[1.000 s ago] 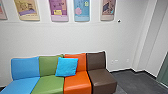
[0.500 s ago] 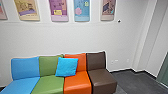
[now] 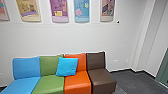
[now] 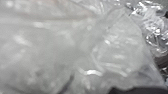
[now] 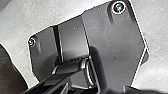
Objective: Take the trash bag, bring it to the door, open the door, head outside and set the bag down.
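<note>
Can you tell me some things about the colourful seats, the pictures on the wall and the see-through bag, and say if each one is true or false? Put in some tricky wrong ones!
1. A blue cushion rests where the green seat and the orange seat meet. True.
2. The brown seat stands between the green seat and the orange seat. False: the brown seat is at the right end of the row, beside the orange one.
3. Posters hang on the wall above the seats. True.
4. The floor is bright yellow. False: the floor is dark grey.
5. The trash bag in the left wrist view is see-through and shiny. True.
</note>
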`<state>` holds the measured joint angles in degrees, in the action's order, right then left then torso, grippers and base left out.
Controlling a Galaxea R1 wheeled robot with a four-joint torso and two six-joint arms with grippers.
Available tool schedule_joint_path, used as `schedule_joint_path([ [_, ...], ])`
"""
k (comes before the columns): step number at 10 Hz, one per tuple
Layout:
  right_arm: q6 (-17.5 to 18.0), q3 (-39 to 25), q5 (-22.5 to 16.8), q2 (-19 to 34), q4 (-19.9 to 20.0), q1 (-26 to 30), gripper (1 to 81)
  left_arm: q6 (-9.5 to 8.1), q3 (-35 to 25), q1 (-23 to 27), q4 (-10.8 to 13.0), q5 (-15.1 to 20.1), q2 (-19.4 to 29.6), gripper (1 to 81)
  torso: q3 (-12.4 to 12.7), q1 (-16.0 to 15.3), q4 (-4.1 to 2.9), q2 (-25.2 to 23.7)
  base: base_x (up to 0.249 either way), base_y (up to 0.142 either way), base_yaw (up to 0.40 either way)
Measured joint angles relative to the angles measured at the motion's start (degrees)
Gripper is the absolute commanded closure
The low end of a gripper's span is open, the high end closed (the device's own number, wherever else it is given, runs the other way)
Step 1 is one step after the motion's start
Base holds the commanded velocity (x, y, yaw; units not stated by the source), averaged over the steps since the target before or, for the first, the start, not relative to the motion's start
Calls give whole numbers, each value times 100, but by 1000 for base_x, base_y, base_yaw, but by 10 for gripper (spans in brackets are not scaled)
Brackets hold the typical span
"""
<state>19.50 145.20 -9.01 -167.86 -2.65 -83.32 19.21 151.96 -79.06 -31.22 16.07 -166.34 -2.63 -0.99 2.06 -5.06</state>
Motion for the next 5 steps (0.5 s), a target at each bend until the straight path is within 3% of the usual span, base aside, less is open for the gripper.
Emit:
schedule_joint_path([
  [2, 1, 0, 15, -13, -5, 83, 10, 0, 2, 78, 16, -13, -1, 811, 0, -2, 0, 2, 0, 0, 0],
  [5, 0, 2, 24, -13, -5, 96, 10, -1, 9, 102, 13, -45, -4, 811, 0, -2, 0, 2, 0, 0, -284],
])
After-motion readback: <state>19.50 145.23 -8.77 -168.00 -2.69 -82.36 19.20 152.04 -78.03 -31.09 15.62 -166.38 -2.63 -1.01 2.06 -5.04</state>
